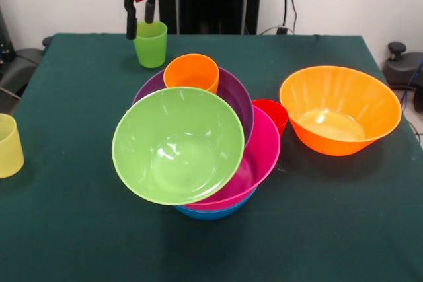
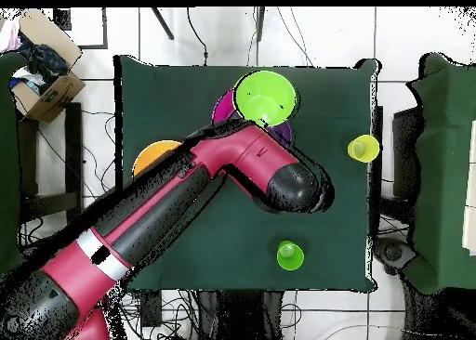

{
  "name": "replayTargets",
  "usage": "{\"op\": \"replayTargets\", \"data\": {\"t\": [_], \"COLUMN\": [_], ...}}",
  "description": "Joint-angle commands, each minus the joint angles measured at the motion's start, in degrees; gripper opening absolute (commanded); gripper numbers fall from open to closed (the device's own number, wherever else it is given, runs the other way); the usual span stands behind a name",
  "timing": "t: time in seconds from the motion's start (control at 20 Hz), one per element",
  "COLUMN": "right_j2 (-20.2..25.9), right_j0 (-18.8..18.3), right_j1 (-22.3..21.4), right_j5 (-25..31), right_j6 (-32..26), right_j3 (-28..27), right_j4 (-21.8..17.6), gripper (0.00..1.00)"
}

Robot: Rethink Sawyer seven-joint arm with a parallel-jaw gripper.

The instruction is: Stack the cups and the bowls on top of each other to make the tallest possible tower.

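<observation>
Tower [image 1: 198, 156]: lime, purple, pink, blue bowls nested, orange cup [image 1: 192, 72] within. Unstacked: orange bowl [image 1: 340, 110], green cup [image 1: 151, 43], yellow cup [image 1: 9, 144]. Gripper [image 1: 141, 18] jaws spread high above the table.

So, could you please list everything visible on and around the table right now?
glossy lime green plastic bowl: one, tilted, topping the pile
purple plastic bowl: one, beneath the lime one
pink plastic bowl: one, lower in the pile
blue plastic bowl: one, pile's bottom
orange plastic tumbler: one, in the purple bowl
red plastic tumbler: one, behind the pile
large orange plastic bowl: one, alone
green plastic tumbler: one, upright
pale yellow plastic tumbler: one, table edge
cardboard box: one, off the table
gripper: open, high above the table
</observation>
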Motion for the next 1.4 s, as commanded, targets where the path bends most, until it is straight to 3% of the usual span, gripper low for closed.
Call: {"op": "replayTargets", "data": {"t": [0.05, 0.65, 1.4], "right_j2": [13.4, 12.9, 14.3], "right_j0": [-1.2, -0.9, -1.8], "right_j1": [0.3, 1.8, 3.2], "right_j5": [3.8, 4.1, 6.6], "right_j6": [-13.7, -12.0, -15.1], "right_j3": [-5.3, -5.4, -6.3], "right_j4": [2.4, -0.9, -2.2], "gripper": [1.0, 1.0, 1.0]}}
